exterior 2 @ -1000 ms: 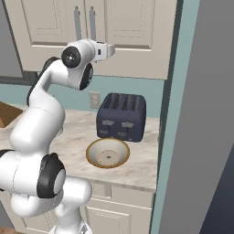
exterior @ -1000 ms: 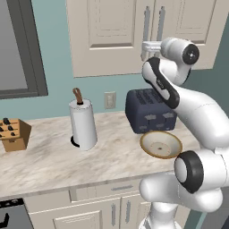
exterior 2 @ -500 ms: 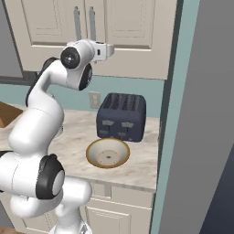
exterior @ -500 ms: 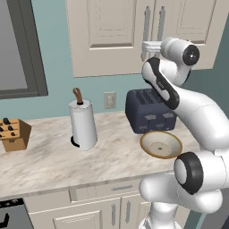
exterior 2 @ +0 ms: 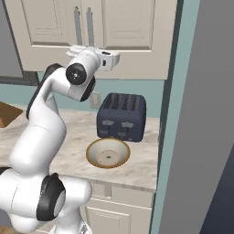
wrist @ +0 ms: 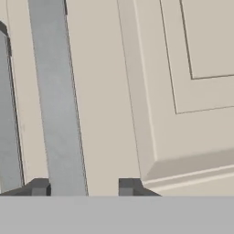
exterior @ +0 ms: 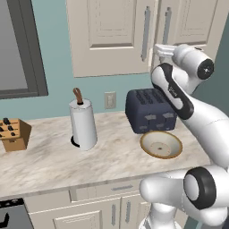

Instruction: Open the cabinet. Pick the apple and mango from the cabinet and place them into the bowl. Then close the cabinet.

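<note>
The cream cabinet (exterior: 112,36) hangs over the counter with its right door slightly open and the left one shut. My gripper (exterior: 160,48) (exterior 2: 75,47) is up at the lower end of the right door's grey bar handle (wrist: 58,91) (exterior: 167,24). It stands open, its fingertips (wrist: 128,186) astride the bar: the left tip is against it and the right tip stands clear of it. The left door's handle (wrist: 8,114) lies just beside. The tan-rimmed bowl (exterior: 161,144) (exterior 2: 108,153) sits empty on the counter in front of the toaster. The apple and mango are hidden behind the doors.
A dark blue toaster (exterior: 150,109) (exterior 2: 122,116) stands behind the bowl under the cabinet. Further left are a paper towel roll (exterior: 82,123) and a knife block (exterior: 13,134). A grey-blue wall (exterior 2: 201,114) closes off the counter's right end.
</note>
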You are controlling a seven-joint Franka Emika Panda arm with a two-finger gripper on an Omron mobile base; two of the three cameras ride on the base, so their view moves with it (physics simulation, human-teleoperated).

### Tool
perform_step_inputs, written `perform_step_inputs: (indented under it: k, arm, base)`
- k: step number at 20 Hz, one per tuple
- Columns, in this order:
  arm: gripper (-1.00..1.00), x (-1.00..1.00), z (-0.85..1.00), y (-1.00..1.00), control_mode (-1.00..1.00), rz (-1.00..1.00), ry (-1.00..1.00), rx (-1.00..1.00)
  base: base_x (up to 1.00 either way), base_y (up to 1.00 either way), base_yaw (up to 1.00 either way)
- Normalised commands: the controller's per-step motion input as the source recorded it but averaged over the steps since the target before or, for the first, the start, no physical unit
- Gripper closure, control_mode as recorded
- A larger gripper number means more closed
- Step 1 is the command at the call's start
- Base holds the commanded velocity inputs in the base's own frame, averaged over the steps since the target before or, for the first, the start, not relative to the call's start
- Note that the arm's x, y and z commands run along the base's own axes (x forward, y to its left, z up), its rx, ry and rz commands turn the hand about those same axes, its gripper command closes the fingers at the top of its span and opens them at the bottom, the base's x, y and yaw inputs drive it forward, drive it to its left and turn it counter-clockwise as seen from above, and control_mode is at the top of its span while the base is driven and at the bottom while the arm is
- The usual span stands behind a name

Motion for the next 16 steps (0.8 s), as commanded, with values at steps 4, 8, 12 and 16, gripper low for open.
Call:
perform_step_inputs:
  k: [4, 8, 12, 16]
  arm:
    - [1.00, -0.47, 0.04, -1.00, -1.00, 0.02, 0.00, 0.18]
    - [1.00, -0.50, 0.08, -1.00, -1.00, 0.05, -0.04, 0.19]
    - [1.00, -0.36, 0.00, -1.00, -1.00, 0.07, -0.06, 0.19]
    - [1.00, -0.21, 0.00, -1.00, -1.00, 0.08, -0.10, 0.13]
  base:
    - [0.00, 0.00, 0.00]
    - [0.00, 0.00, 0.00]
    - [0.00, 0.00, 0.00]
    - [0.00, 0.00, 0.00]
